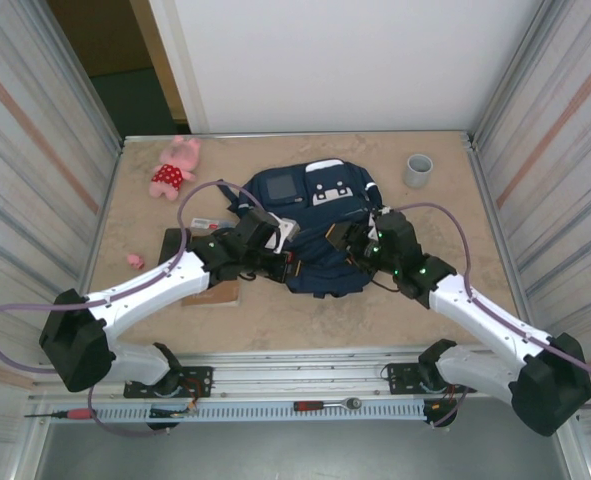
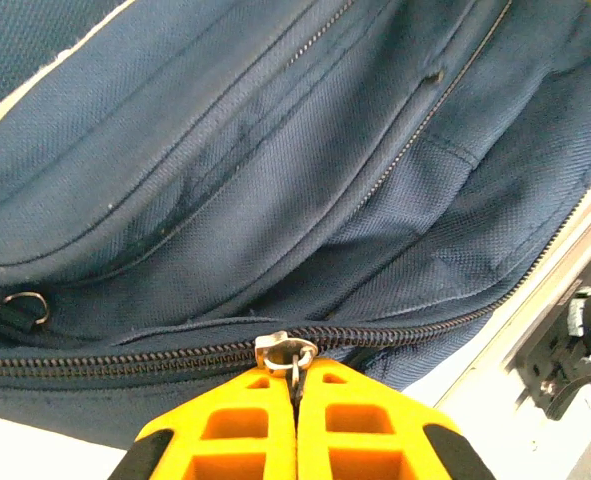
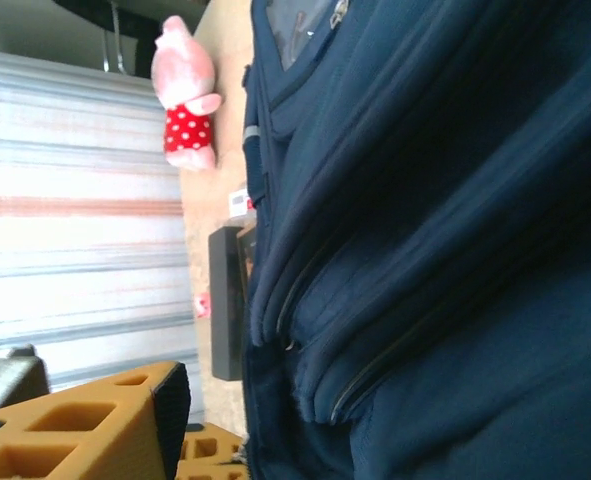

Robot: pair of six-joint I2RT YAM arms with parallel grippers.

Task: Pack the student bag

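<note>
- Student bag [image 1: 320, 190]: navy backpack lying flat mid-counter, a bit closer to the far edge than the near one. The grey panel and white patch face up at its far end.
- Left gripper [image 2: 296, 385]: closed, orange fingers pressed together on the metal zipper pull [image 2: 287, 352] of the bag's long main zipper. The pull tab sits pinched right at the fingertips.
- In the left wrist view, two more zipper lines run across the fabric above the main one, and a small metal ring [image 2: 27, 305] sits at the bag's left side.
- Right gripper [image 1: 347, 240]: at the bag's right side, jaws apart. One orange finger [image 3: 85, 430] stands off to the side and bag fabric is just beside it. I see nothing pinched.
- Pink plush toy [image 1: 177, 166] in a red dotted outfit: near the far-left corner, apart from the bag.
- Grey cup [image 1: 418, 169]: upright near the far-right corner.
- Black flat object [image 1: 175, 243]: on the counter just left of the bag, partly under the left arm.
- Small pink item [image 1: 135, 261]: close to the left edge, too small to identify.
</note>
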